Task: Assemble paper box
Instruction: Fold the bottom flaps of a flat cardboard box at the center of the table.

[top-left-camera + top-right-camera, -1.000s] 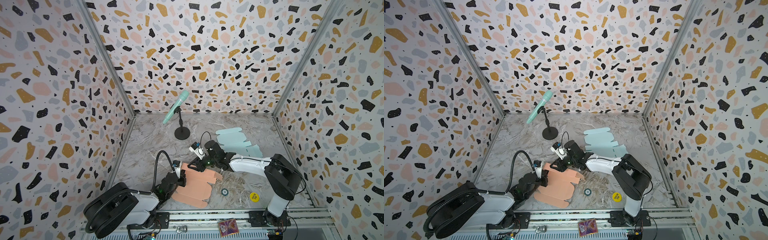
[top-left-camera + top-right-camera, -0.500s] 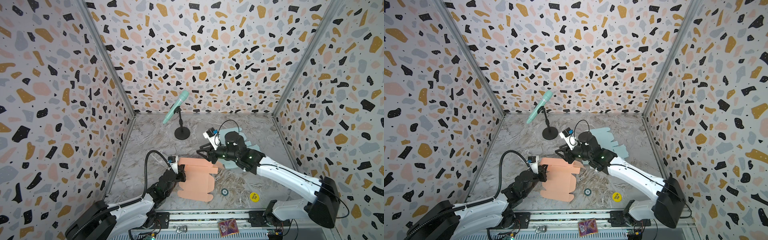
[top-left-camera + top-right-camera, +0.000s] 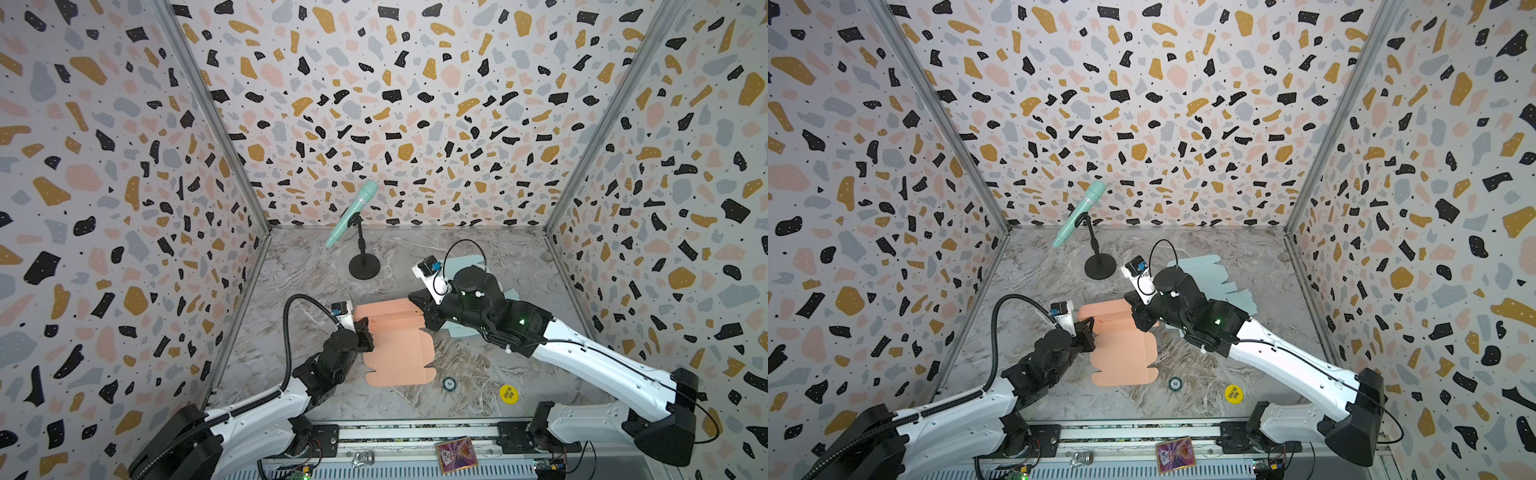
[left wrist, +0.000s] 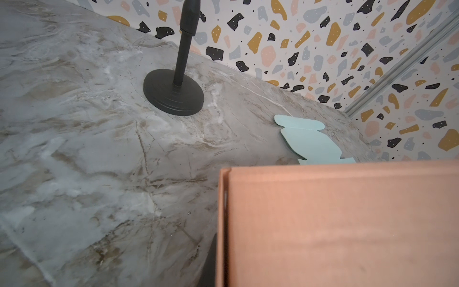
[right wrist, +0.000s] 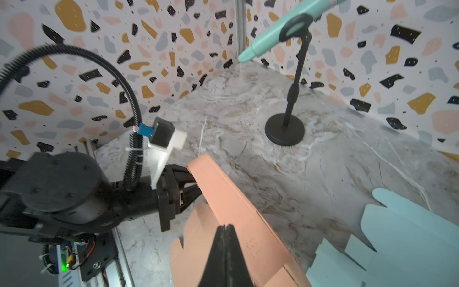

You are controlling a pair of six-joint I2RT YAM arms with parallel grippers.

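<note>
The orange blank [image 3: 397, 345] sits mid-table, its near part flat on the marble [image 3: 478, 365] and its far panel now folded up; a second ago it lay flatter and skewed, nearer the front rail. My left claw [image 3: 365, 334] pinches its left edge, closed on the card as before. My right claw [image 5: 224, 244] has just snapped fully closed; in the right wrist view its jaws meet in the air well above the raised panel, with no card caught between them. I take it as a pushing tool now, so the fold is started but no wall is locked. Behind the right arm lies the blue blank [image 3: 1221, 278], untouched, with the mic stand [image 3: 364, 266] further back and two chips [image 3: 449, 383] near the front.
</note>
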